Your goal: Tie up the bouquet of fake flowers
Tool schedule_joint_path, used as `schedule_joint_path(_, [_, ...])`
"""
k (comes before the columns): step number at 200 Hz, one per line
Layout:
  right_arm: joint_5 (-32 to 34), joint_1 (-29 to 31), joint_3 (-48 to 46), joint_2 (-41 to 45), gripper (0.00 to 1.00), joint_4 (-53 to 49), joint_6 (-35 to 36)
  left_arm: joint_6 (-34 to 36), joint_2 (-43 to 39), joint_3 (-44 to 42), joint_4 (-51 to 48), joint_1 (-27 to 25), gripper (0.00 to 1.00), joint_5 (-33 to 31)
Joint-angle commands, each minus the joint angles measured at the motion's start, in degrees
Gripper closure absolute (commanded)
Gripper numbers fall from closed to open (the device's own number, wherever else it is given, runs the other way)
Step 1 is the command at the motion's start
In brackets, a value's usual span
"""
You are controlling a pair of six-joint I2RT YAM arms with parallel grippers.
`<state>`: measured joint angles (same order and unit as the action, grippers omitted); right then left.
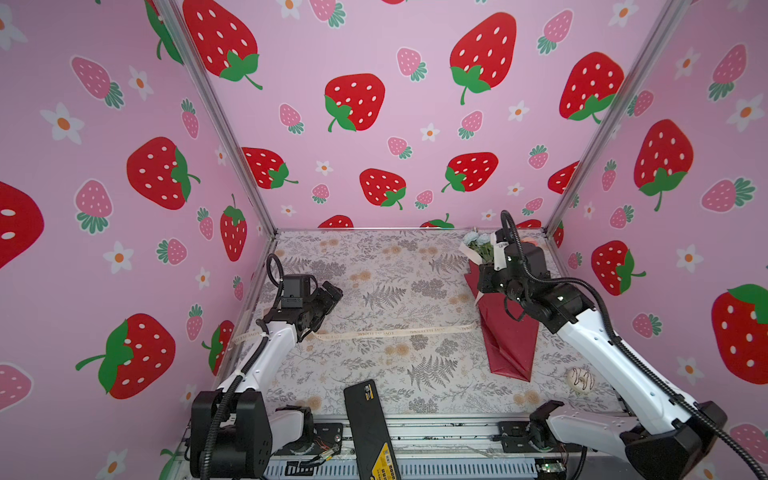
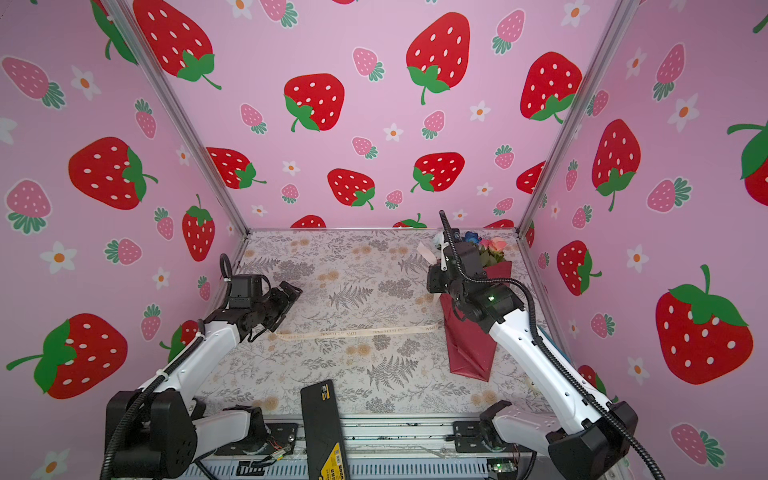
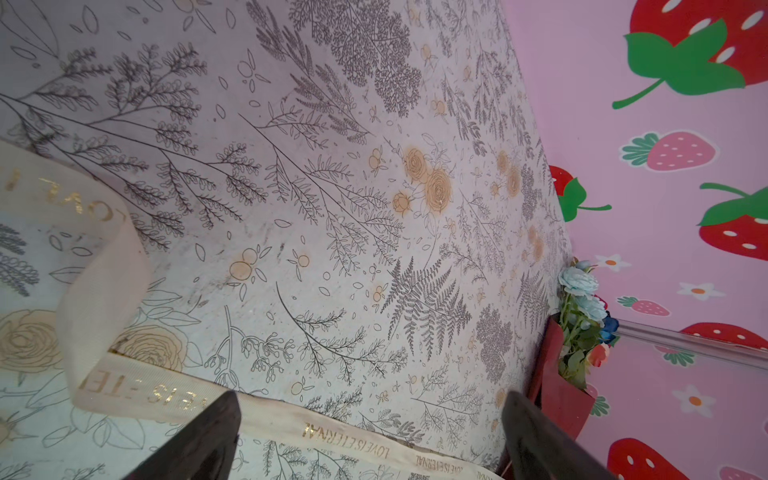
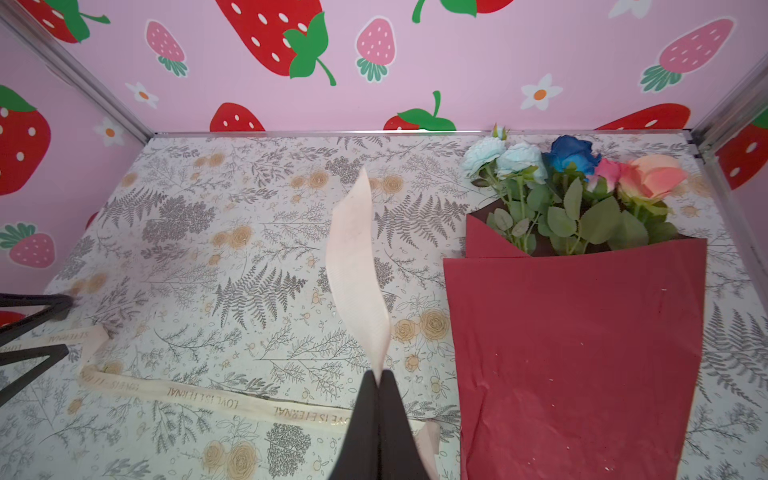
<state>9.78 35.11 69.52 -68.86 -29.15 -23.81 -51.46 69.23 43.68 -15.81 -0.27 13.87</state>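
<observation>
The bouquet of fake flowers (image 4: pixel 577 353) lies at the table's right side in dark red wrapping paper (image 1: pixel 509 340) (image 2: pixel 469 349). Its pale blue, dark blue and pink-coral blooms (image 4: pixel 573 166) point at the back wall. A cream lettered ribbon (image 1: pixel 395 332) (image 2: pixel 357 332) runs flat across the table from the wrap towards the left arm. My right gripper (image 4: pixel 380 374) is shut on one ribbon end, which stands up out of the jaws beside the bouquet. My left gripper (image 3: pixel 372 399) (image 1: pixel 330 293) is open just above the ribbon's other stretch (image 3: pixel 345 428), holding nothing. That end curls in a loose loop (image 3: pixel 104 270).
A black flat device (image 1: pixel 365 419) lies at the front edge, middle. A small white round thing with brown drizzle (image 1: pixel 581 379) sits front right, by the right arm. Strawberry-print walls close in the floral table cover (image 1: pixel 374 270) on three sides.
</observation>
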Motion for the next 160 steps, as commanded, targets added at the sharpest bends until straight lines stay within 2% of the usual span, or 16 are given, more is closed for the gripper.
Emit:
schedule_joint_path(1, [-0.58, 0.39, 0.09, -1.84, 1.0, -1.59, -0.42, 2.02, -1.24, 1.83, -3.16, -0.09, 0.01, -1.39])
schedule_joint_path(49, [-2.68, 0.83, -5.56, -4.25, 1.0, -2.14, -3.61, 2.16, -1.38, 1.57, -2.76, -0.58, 0.01, -0.68])
schedule_joint_path(98, [-13.67, 0.84, -15.44, -5.83, 1.0, 1.69, -6.08, 2.07, -0.85, 2.49, -1.95, -2.24, 0.01, -0.07])
schedule_joint_path(126, [-11.83, 0.83, -19.45, -6.18, 1.0, 0.75, -7.66, 2.38, -1.11, 3.44, -0.34, -4.15, 0.0, 0.58])
schedule_joint_path(160, [-8.08, 0.84, -20.91, -7.36, 1.0, 2.15, -9.4, 2.73, 0.03, 6.73, 0.98, -9.43, 0.01, -0.13])
